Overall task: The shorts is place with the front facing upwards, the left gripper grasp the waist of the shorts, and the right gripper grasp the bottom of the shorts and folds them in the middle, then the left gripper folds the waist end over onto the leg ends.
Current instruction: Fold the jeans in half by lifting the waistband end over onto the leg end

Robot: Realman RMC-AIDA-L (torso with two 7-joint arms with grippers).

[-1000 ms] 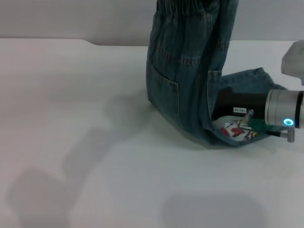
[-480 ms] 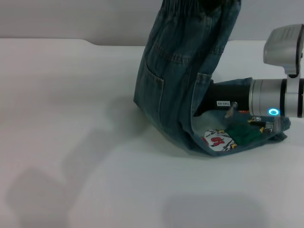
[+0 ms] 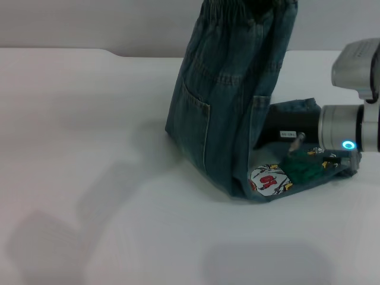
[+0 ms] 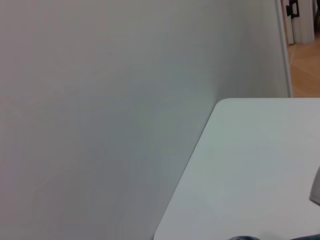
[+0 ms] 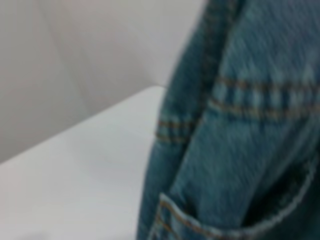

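Observation:
The blue denim shorts (image 3: 225, 89) hang upright over the white table (image 3: 89, 148). Their gathered waist runs out past the top edge of the head view, and the left gripper does not show. The lower part bends at the table and lies flat toward the right, showing a cartoon print (image 3: 270, 179). My right arm's silver wrist (image 3: 350, 133) with a blue ring comes in from the right. Its black gripper body (image 3: 285, 127) reaches in between the hanging denim and the flat part, its tip hidden behind the cloth. The right half of the right wrist view is filled by denim (image 5: 250, 125) with a pocket.
The white table's far edge (image 3: 71, 50) meets a grey wall. In the left wrist view there are the wall (image 4: 100, 125) and a rounded table corner (image 4: 225, 102). Open table surface lies to the left of and in front of the shorts.
The right arm pushed left, deeper under the hanging denim, then drew back slightly to the right. The fold at the table shifted left.

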